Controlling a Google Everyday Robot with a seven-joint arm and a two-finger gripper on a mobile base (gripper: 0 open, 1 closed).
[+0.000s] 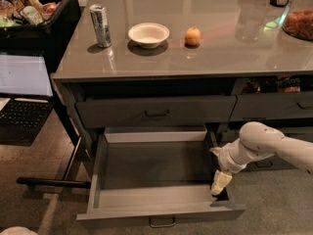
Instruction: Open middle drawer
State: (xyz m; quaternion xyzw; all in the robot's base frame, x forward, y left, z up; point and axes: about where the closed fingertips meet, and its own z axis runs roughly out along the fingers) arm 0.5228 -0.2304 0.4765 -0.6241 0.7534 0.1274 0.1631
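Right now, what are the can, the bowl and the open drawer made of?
Can: shiny metal, it seems, with silvery glints. Bowl: matte white, maybe paper or plastic. Open drawer: flat dull grey, perhaps painted metal or wood. The gripper is at its front right corner.

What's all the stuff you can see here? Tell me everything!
counter: one, grey, on top
can: one, silver, counter's left
bowl: one, white, right of the can
round fruit: one, orange, right of the bowl
bin: one, black, holding snacks, top left
laptop: one, screen lit, far left
upper drawer: one, dark grey, shut, under the counter
middle drawer: one, dark grey, pulled out below it
arm: one, white, reaching in from the right
gripper: one, pale, at the pulled-out drawer's right front corner
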